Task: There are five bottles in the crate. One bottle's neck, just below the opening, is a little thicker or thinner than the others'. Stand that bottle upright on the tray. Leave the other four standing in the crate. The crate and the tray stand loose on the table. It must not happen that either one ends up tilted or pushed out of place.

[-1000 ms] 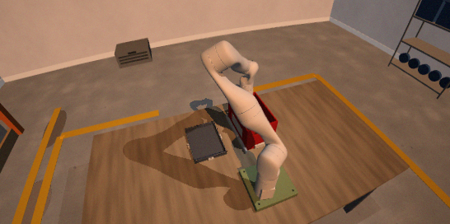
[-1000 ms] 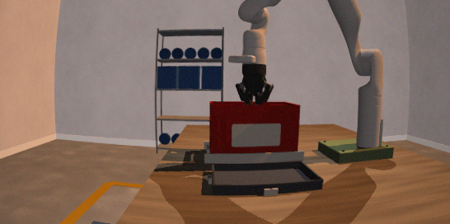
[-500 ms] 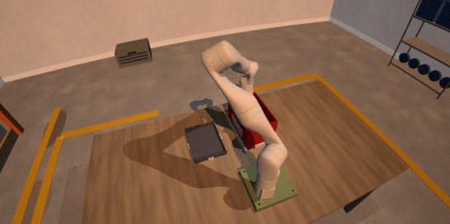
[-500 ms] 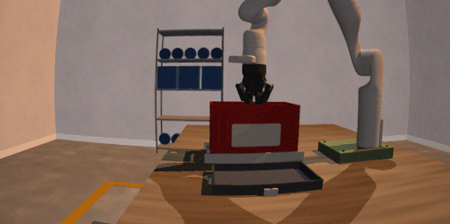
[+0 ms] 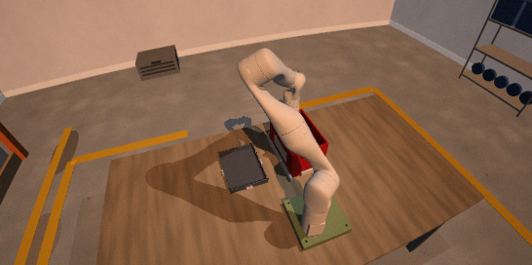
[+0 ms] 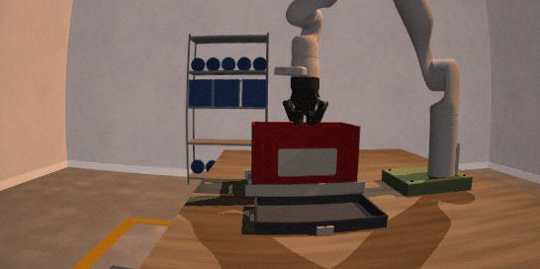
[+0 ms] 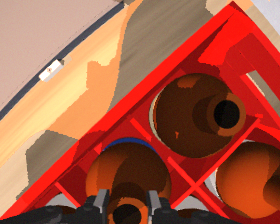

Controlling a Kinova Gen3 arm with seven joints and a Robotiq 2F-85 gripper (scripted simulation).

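Note:
My gripper [image 6: 305, 123] [image 7: 127, 203] points down at the crate's top and is shut on the neck of a brown bottle [image 7: 128, 172], which has a blue ring low around it. The bottle is upright in a compartment along the crate's long wall. The red crate [image 5: 298, 162] [image 6: 267, 152] [image 7: 141, 92] stands on the table. A second brown bottle [image 7: 176, 120] stands in the corner compartment, and a third bottle [image 7: 238, 172] stands at the right edge of the wrist view. The other bottles are mostly hidden behind the fingers. The black-rimmed grey tray [image 5: 244, 167] [image 6: 307, 212] [image 7: 36, 40] holds nothing.
The tray lies beside the crate's long wall. A pale strip [image 6: 307, 189] runs along the crate's foot between crate and tray. The arm's green base plate [image 5: 341, 228] [image 6: 415, 187] is at the crate's near end in the top view. A shelf [image 6: 227, 108] stands beyond the table.

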